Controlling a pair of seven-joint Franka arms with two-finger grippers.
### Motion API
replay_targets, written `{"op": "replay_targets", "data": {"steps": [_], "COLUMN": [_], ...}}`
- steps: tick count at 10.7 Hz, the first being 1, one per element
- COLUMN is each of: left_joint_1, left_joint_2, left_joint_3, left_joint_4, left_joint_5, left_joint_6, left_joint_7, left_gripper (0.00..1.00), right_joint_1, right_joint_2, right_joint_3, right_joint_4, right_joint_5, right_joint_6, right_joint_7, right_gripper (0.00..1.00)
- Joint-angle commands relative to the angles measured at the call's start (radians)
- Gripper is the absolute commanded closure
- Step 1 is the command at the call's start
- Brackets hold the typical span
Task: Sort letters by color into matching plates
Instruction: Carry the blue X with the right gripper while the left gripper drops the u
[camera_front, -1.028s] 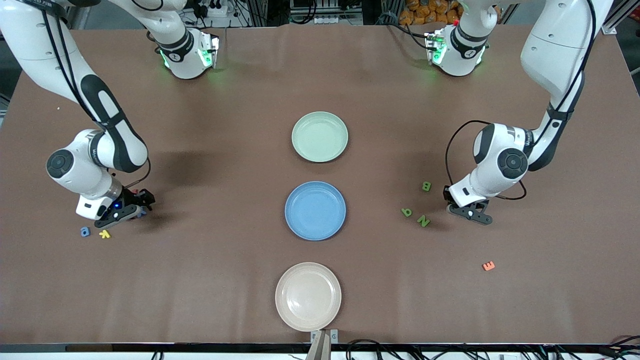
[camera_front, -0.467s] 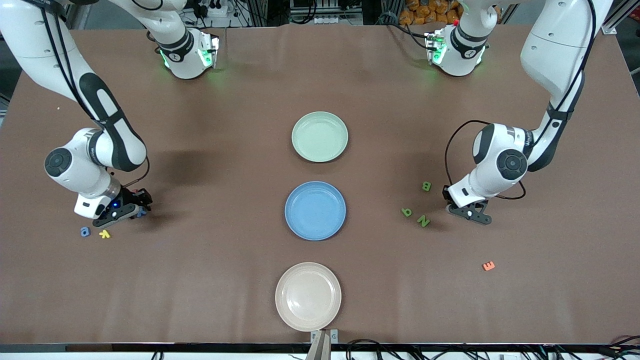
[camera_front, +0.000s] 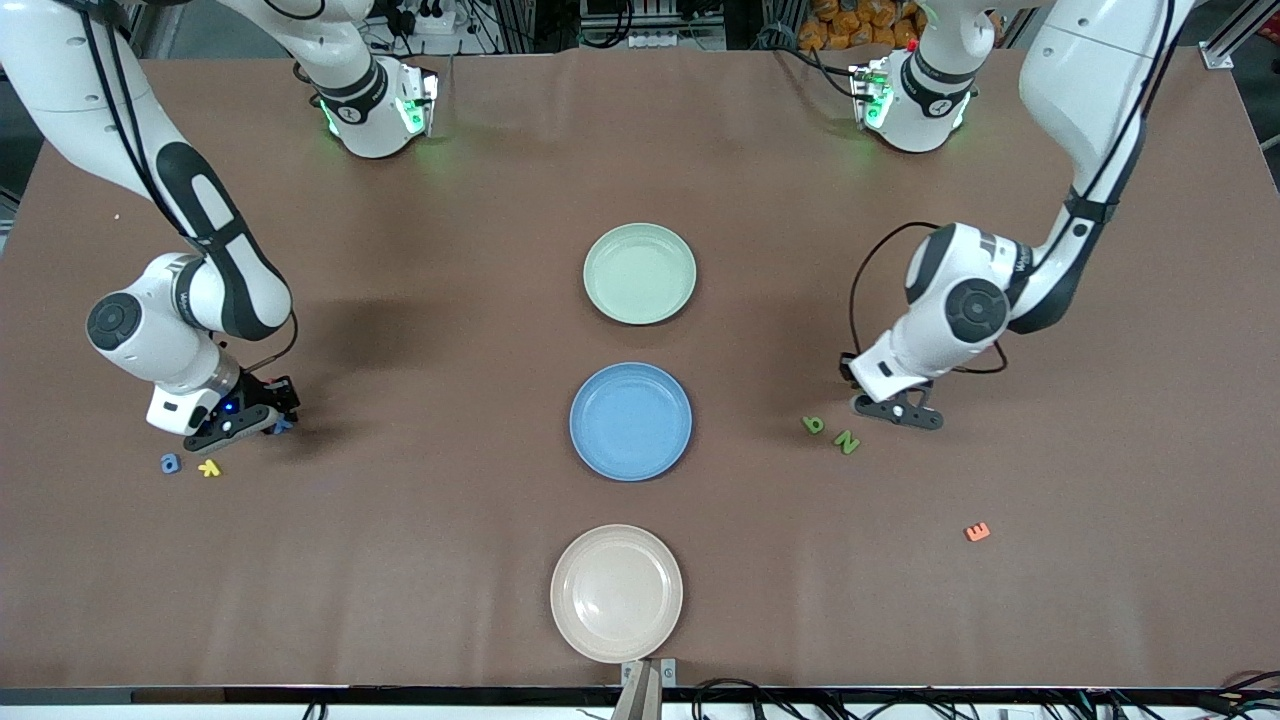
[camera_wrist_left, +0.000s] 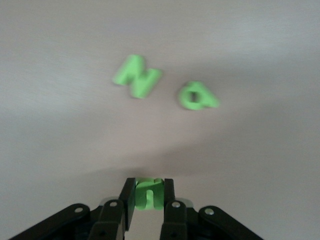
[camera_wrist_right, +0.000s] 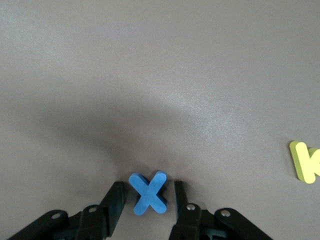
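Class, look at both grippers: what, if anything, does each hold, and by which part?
The left gripper pinches a small green foam letter by its two side edges. The right gripper straddles a blue foam X, fingers apart, holding nothing.

Left end effector (camera_wrist_left: 148, 196) clamped, raised above the table; right end effector (camera_wrist_right: 148, 196) low, fingers parted.

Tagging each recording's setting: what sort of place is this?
Likely a robotics lab: two arms mounted at a brown-covered table, cables and metal framing along its edges, staged plates such as the blue plate.

Three plates (camera_front: 640, 273) in row, letters (camera_front: 846, 441) flanking.
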Motion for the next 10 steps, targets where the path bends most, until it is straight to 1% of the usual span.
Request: {"op": "replay_targets", "data": {"steps": [1, 3, 4, 5, 7, 8, 10], "left_joint_1": [-0.041, -0.155, -0.204, -0.251, -0.34, -0.388, -0.481], "left_joint_2": [-0.032, -0.012, 0.018, 0.041, 0.066, 0.071, 0.098], "left_joint_3": [-0.105, -0.11, -0.11, -0.108, -0.107, -0.104, -0.098], "left_joint_4": [0.028, 0.106, 0.137, 0.153, 0.174, 0.179, 0.182], "left_joint_5": [-0.005, -0.006, -0.006, -0.005, -0.005, -0.005, -0.003], "left_joint_6": [-0.074, -0.148, -0.162, -0.169, -0.17, -0.177, -0.196], "left_joint_7": [-0.272, -0.439, -0.511, -0.566, -0.672, -0.726, -0.815], "left_gripper": [1.0, 1.0, 1.0, 1.0, 1.0, 1.0, 1.0], "right_joint_1": [-0.023, -0.02, -0.02, -0.019, -0.017, 0.0, 0.052], "right_joint_2": [-0.008, -0.007, -0.008, -0.008, -0.028, -0.054, -0.089], "right_joint_3": [0.013, 0.015, 0.015, 0.015, 0.024, 0.024, 0.024], "right_joint_4": [-0.031, -0.029, -0.028, -0.025, -0.019, -0.019, 0.01], "right_joint_5": [0.007, 0.007, 0.007, 0.008, 0.018, 0.027, 0.028], "right_joint_6": [0.013, 0.013, 0.012, 0.006, -0.016, -0.031, -0.111], "right_joint_7": [-0.029, -0.027, -0.026, -0.018, -0.006, 0.075, 0.231], "right_gripper": [0.67, 0.8, 0.88, 0.91, 0.91, 0.91, 0.9]}}
